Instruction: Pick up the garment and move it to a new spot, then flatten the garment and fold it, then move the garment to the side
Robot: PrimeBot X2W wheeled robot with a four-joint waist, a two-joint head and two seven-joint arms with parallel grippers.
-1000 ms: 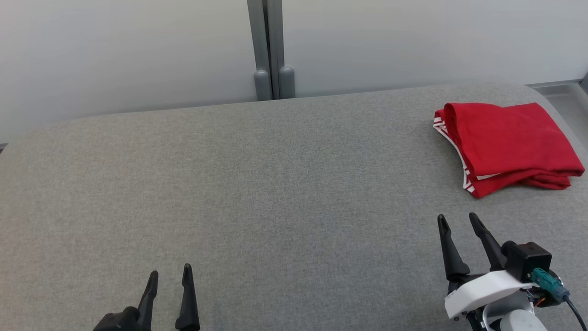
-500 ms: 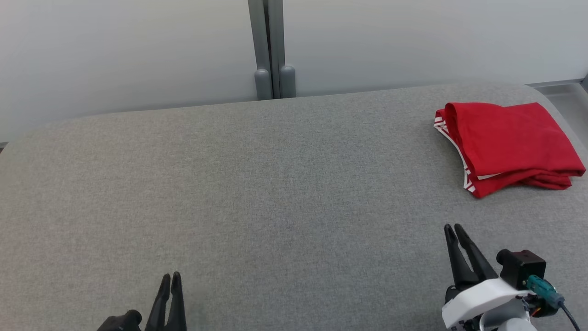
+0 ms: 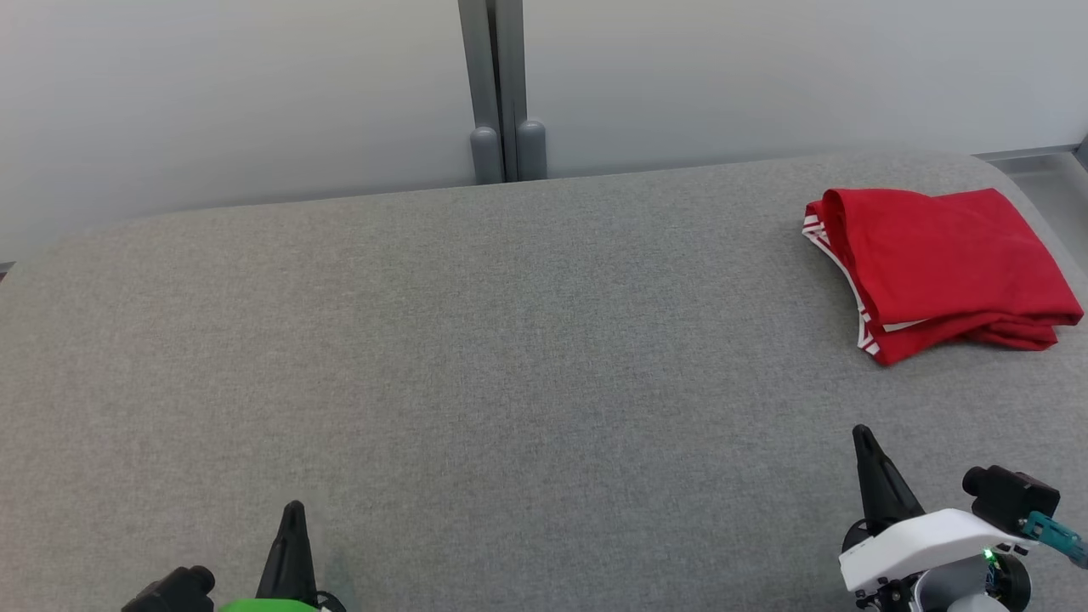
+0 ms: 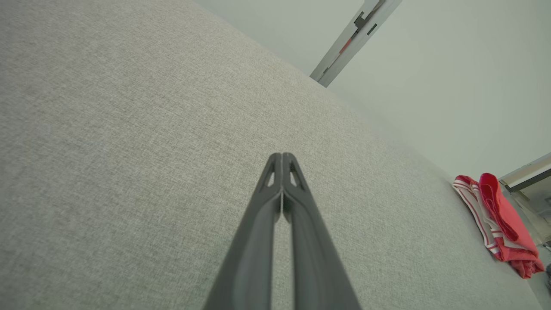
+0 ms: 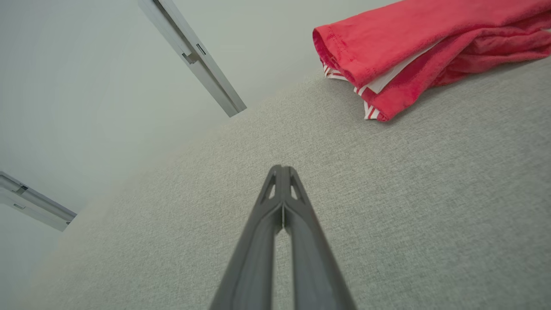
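While the garment (image 3: 943, 263) lies folded at the far right end of the grey counter (image 3: 510, 382), long side running left to right, the right fingers (image 3: 869, 463) point up at it from nearer. The left fingers (image 3: 291, 544) are shut. Both pairs are pressed together, empty.

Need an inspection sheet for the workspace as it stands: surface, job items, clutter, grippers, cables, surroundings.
Surface: grey fabric tabletop, flat, no stains seen.
Job's things: red garment, folded, at the far right; white striped trim shows along its left edge.
Clutter: nothing seen.
Grippers: left gripper and right gripper both shut, holding nothing, over bare fabric, apart from the garment.
Cables: teal plug at the right wrist; no loose cable seen on the surface.
Surroundings: pale wall panels with a grey post behind the tabletop.
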